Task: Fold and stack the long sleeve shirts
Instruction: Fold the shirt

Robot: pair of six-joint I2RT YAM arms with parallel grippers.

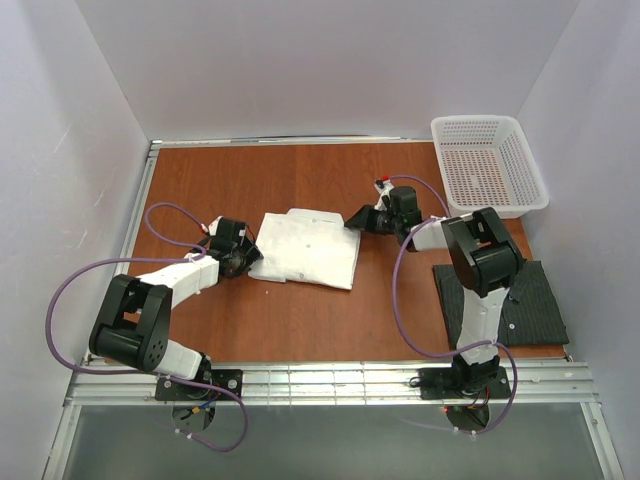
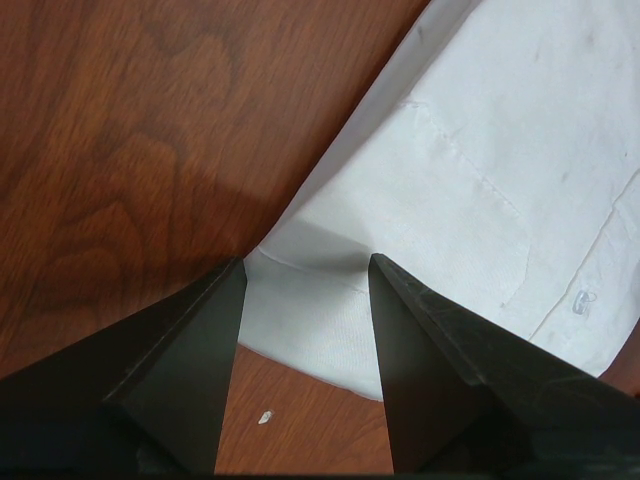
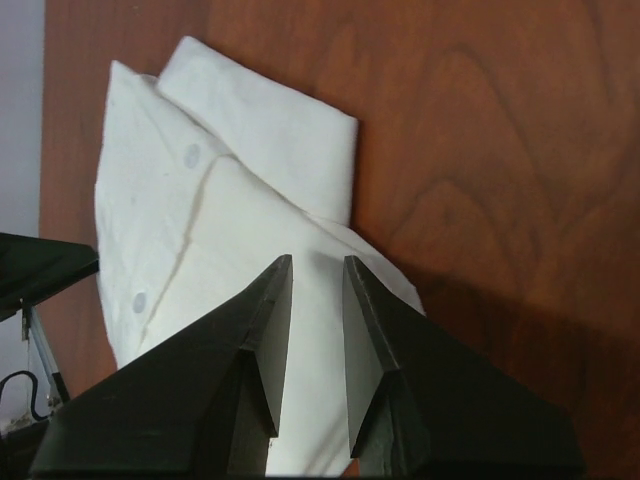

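Note:
The white long sleeve shirt [image 1: 308,247] lies folded in a rough rectangle at the table's middle. My left gripper [image 1: 249,260] is at its near left corner. In the left wrist view that corner [image 2: 310,310] fills the gap between the half-closed fingers [image 2: 200,370] and creases at their tips. My right gripper [image 1: 352,221] is at the shirt's far right edge. There the jaws stand close together with white cloth [image 3: 316,330] lying flat beneath them, and the collar and buttons [image 3: 192,156] lie beyond. The dark striped shirt [image 1: 538,300] lies flat at the right, partly under the right arm.
A white mesh basket [image 1: 490,165] stands at the far right corner. White walls close in the table on three sides. A metal rail [image 1: 330,380] runs along the near edge by the arm bases. Purple cables loop beside both arms.

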